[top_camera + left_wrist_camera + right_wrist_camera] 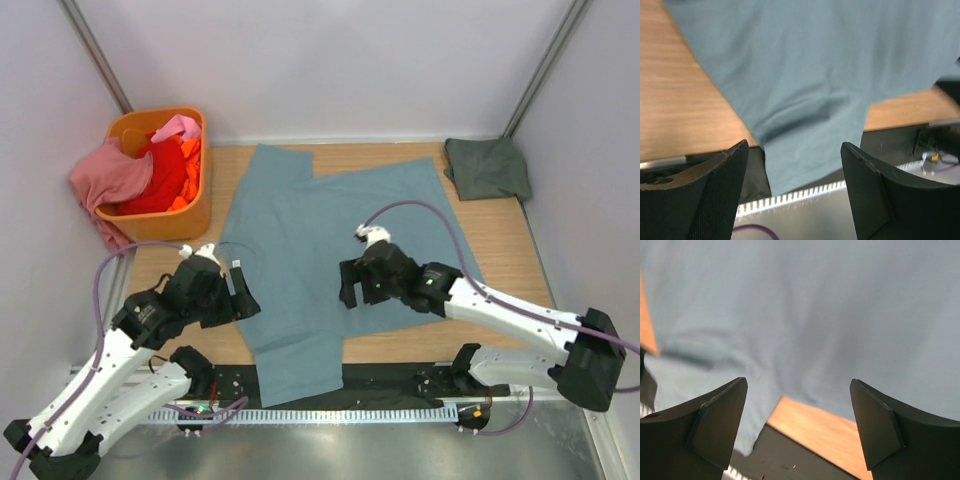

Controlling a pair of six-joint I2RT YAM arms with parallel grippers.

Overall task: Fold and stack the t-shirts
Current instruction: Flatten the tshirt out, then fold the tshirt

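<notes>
Wooden tabletop [497, 228] carries the blue-teal t-shirt [320, 225] spread across mid-frame, its lower part hanging past the bottom edge. Left gripper [794, 146] and right gripper [799, 382] hover over it, jaws wide apart and empty; a careless pull could likely slide the overhanging cloth off.

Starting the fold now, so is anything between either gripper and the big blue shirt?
Nothing visible. The left gripper and right gripper, both open, hang over the blue shirt; the basket and grey-green shirt sit at far corners.
</notes>
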